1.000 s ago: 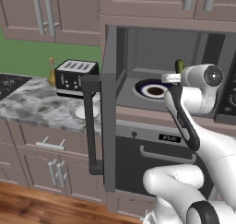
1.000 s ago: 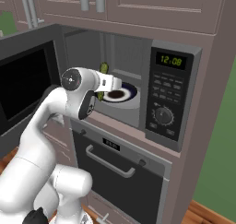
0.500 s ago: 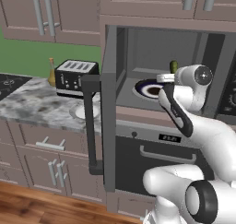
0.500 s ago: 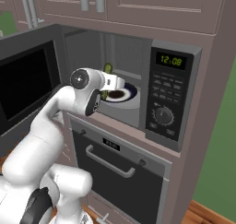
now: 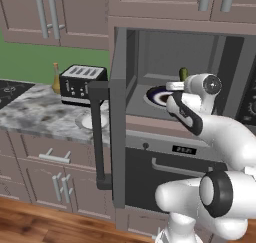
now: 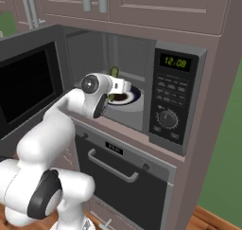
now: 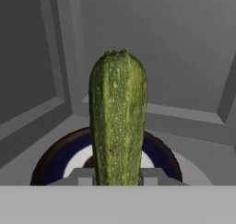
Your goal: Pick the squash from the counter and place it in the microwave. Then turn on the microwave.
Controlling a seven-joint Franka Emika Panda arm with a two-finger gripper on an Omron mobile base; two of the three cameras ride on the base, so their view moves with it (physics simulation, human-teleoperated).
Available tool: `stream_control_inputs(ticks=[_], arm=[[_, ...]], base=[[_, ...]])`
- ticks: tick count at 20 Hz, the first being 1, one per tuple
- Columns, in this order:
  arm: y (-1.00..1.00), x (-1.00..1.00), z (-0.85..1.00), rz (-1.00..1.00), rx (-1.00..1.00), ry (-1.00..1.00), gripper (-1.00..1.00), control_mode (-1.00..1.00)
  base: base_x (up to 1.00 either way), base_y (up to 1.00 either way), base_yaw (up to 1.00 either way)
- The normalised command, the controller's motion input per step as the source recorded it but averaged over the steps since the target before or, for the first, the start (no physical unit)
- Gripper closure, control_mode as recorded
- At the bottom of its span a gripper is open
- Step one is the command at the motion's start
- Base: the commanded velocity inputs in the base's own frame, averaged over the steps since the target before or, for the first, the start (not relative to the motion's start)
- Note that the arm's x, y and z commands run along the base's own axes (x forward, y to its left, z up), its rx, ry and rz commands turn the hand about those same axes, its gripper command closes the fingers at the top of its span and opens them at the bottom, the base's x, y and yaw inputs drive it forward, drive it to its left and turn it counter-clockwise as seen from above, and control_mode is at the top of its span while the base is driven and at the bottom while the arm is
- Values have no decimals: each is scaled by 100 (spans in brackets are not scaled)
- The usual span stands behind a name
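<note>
Left base view
- Gripper position: the gripper (image 5: pixel 176 87) sits at the mouth of the open microwave (image 5: pixel 192 79), inside the cavity opening, above the front edge of the plate (image 5: pixel 155 96).
- Squash position: the squash (image 5: pixel 183 74) stands up from the gripper, its tip showing above the white wrist.
- Door: the microwave door (image 5: pixel 118 117) is swung fully out to the left, clear of the arm.
- Counter: the counter (image 5: pixel 35 114) with the toaster (image 5: pixel 82 83) lies well to the left, apart from the work zone.

Right base view
- Gripper position: the gripper (image 6: pixel 126 86) points into the cavity, toward the rear wall.
- Squash position: the squash (image 6: pixel 114 72) rises upright behind the wrist, over the near side of the plate (image 6: pixel 134 95).
- Control panel: the control panel (image 6: pixel 171 99) stands to the right of the cavity, near the hand but not touched.

Hand view
- Gripper state: the jaws are closed on the middle of the squash (image 7: pixel 118 119); both pads press against its sides.
- Long axis: the squash runs straight up the view, across the gripper's approach direction.
- Relation to target: the dark-rimmed plate (image 7: pixel 55 158) lies directly below and beyond the squash; contact between them cannot be determined.
- Judgement: placement is nearly complete; the next move probably calls for a short descent onto the plate, then release.
- Risk: an upright squash may topple or roll on release.
</note>
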Motion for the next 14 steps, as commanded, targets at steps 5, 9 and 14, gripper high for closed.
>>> stream_control_inputs(ticks=[5, 9, 14], arm=[[-5, 40, -20, 0, 0, -1, 100, -100], [-4, 25, -18, 0, 0, 0, 100, -100], [-5, 22, -7, 0, 0, 0, 100, -100]], base=[[0, 0, 0], [0, 0, 0], [0, 0, 0]])
